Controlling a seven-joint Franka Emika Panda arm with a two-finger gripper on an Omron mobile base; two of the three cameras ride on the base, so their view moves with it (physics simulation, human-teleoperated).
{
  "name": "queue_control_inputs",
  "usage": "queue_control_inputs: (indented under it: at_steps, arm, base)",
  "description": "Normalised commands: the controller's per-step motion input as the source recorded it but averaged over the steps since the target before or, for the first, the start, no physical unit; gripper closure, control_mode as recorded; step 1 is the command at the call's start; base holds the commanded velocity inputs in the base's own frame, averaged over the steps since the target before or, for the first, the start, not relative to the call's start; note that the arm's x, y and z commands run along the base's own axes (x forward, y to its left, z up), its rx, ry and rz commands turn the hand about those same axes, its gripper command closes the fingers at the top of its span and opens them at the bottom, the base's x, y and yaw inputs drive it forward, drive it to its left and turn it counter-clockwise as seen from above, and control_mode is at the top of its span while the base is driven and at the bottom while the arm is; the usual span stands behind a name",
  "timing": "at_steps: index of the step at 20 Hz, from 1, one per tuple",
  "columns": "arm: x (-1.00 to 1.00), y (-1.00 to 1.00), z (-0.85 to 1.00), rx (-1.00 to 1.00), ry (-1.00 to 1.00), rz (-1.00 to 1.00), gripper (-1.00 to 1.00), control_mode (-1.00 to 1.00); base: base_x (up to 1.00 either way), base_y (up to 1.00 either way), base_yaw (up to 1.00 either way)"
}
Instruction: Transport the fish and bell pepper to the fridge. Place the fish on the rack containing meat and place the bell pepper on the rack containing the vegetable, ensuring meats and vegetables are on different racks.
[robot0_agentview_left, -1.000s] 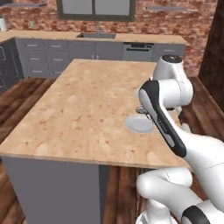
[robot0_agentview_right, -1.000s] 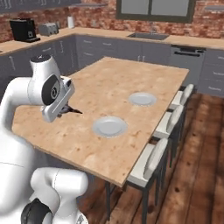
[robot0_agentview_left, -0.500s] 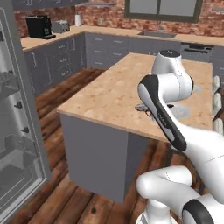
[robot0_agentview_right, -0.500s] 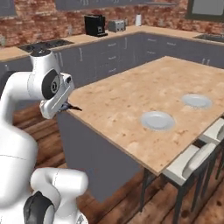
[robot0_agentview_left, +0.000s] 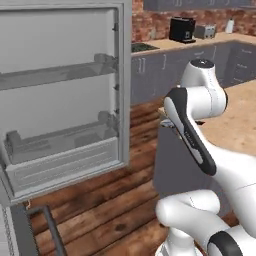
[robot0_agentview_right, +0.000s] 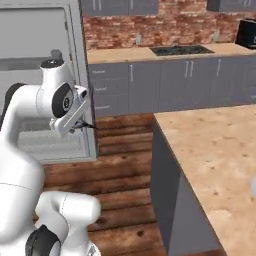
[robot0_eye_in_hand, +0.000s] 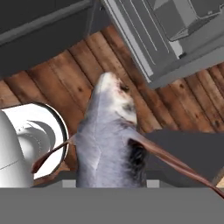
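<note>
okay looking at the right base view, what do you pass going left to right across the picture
Open fridge door → white arm's gripper, shut on the fish → grey base cabinets with the stovetop → wooden island counter → black coffee machine.

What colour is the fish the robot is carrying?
Grey, paler at the head, with thin reddish-brown fins; the fish shows best in the hand view.

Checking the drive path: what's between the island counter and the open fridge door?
Bare wooden floor between counter and fridge door, seen in the left base view.
</note>
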Motion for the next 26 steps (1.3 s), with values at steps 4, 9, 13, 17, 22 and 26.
queue_control_inputs:
  at_steps: [4,9,13,17,22,26]
  arm:
    - [0.0,0.0,0.0,0.0,0.0,0.0,1.0,1.0]
    - [0.0,0.0,0.0,0.0,0.0,0.0,1.0,1.0]
    - [0.0,0.0,0.0,0.0,0.0,0.0,1.0,1.0]
    - [0.0,0.0,0.0,0.0,0.0,0.0,1.0,1.0]
    - [0.0,0.0,0.0,0.0,0.0,0.0,1.0,1.0]
    - [0.0,0.0,0.0,0.0,0.0,0.0,1.0,1.0]
  base:
    - [0.0,0.02,1.0]
    - [0.0,0.0,1.0]
    - [0.0,0.0,1.0]
    - [-0.01,-0.19,0.87]
    - [0.0,-0.5,0.69]
    - [0.0,-0.49,0.7]
